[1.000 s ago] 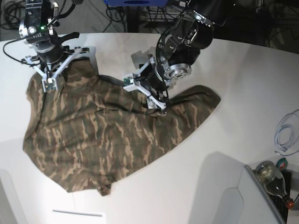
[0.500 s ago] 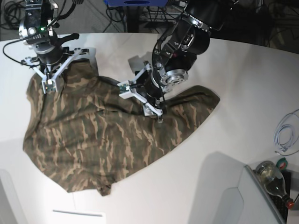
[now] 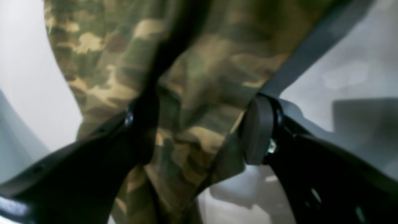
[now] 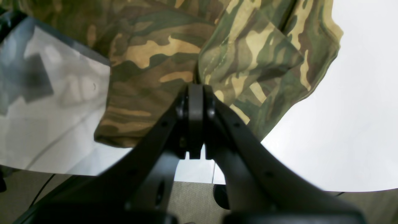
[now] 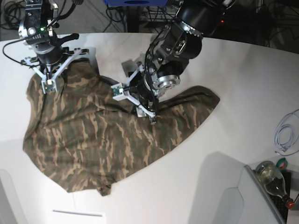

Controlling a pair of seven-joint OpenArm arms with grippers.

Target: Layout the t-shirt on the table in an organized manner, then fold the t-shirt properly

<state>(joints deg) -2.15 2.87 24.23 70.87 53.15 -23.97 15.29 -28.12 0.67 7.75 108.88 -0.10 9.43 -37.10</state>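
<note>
A camouflage t-shirt (image 5: pixel 107 135) lies spread but rumpled across the middle of a white table (image 5: pixel 233 84), not yet flat and not folded at all, so the work looks to be in the laying-out step. Two robot arms are on the shirt. The right gripper (image 5: pixel 48 85) sits at the shirt's far corner, near the table's back edge; its wrist view shows the two fingers pressed tight together (image 4: pixel 195 121) right at a fold of cloth, pinching the shirt's edge. The left gripper (image 5: pixel 135 100) is down on the shirt's upper middle, toward the side where a sleeve-like flap reaches out; its wrist view shows the jaws set apart with a ridge of cloth rising between the dark pads (image 3: pixel 256 130), straddling the fabric rather than clamped on it. The next move probably calls for closing on that ridge and drawing it away from the right gripper to pull the creases out. Hard to judge: the left wrist view is blurred and too close to tell which part of the shirt lies between the pads. The neck label is not visible, and the left arm hides the cloth under it in the overhead view.
</note>
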